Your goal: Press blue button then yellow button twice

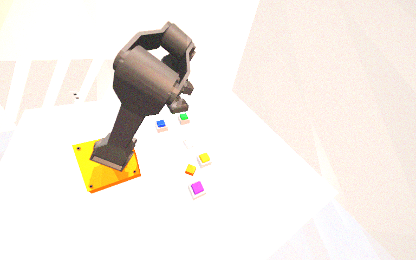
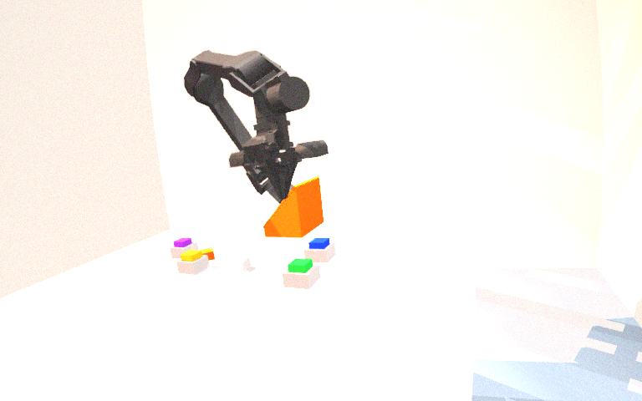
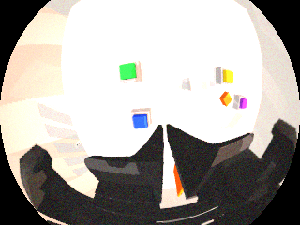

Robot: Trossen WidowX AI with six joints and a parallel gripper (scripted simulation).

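Note:
The blue button [image 1: 160, 123] [image 2: 318, 242] [image 3: 141, 122] sits on its white base near the green button [image 1: 183, 116] [image 2: 300, 265] [image 3: 127, 71]. The yellow button [image 1: 204, 157] [image 2: 191, 255] [image 3: 228, 77] stands further along the row, next to a small orange block [image 1: 190, 169] [image 2: 208, 253] [image 3: 225, 97]. My gripper [image 1: 179, 105] [image 2: 282, 198] [image 3: 165, 127] is shut and empty. It hangs well above the table, clear of the blue button and a little to its side, with the fingertips pointing down.
A magenta button [image 1: 196, 187] [image 2: 182, 241] [image 3: 243, 103] stands beyond the orange block. A small white block [image 1: 187, 143] [image 2: 247, 264] [image 3: 187, 84] lies between the blue and yellow buttons. The arm stands on an orange base plate [image 1: 82, 159] [image 2: 303, 212].

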